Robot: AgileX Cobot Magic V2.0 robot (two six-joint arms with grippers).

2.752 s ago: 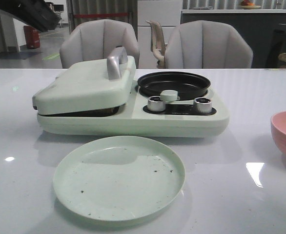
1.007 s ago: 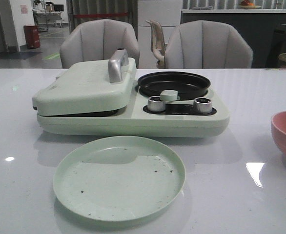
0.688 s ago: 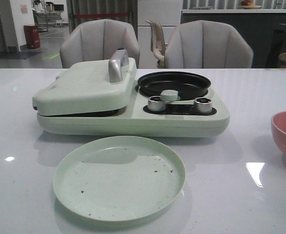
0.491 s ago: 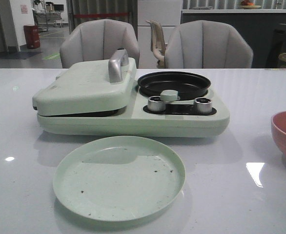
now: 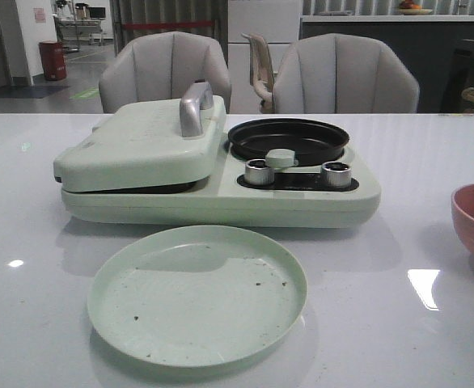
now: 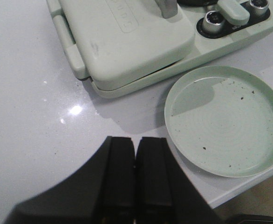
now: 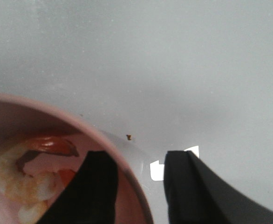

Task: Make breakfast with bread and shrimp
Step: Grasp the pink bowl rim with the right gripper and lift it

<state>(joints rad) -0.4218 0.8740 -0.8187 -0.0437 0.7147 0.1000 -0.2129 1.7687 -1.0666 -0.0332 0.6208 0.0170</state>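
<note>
While the left gripper [image 6: 135, 186] hangs over the white table [image 6: 29, 116] with its fingers nearly closed, the right gripper [image 7: 139, 186] stands spread, one finger [image 7: 97, 191] inside the pink bowl [image 7: 127, 177] and the other outside its rim. Shrimp [image 7: 29, 172] lie in that bowl, pale and orange-tipped. Embossed lettering on the lid [image 6: 127, 28] of the green breakfast maker [image 5: 221, 174] is too faint to read. Its black pan [image 5: 288, 137] holds nothing visible. Just before it sits the green plate [image 5: 196, 295], dotted with dark crumbs. No bread shows; the lid is down.
</note>
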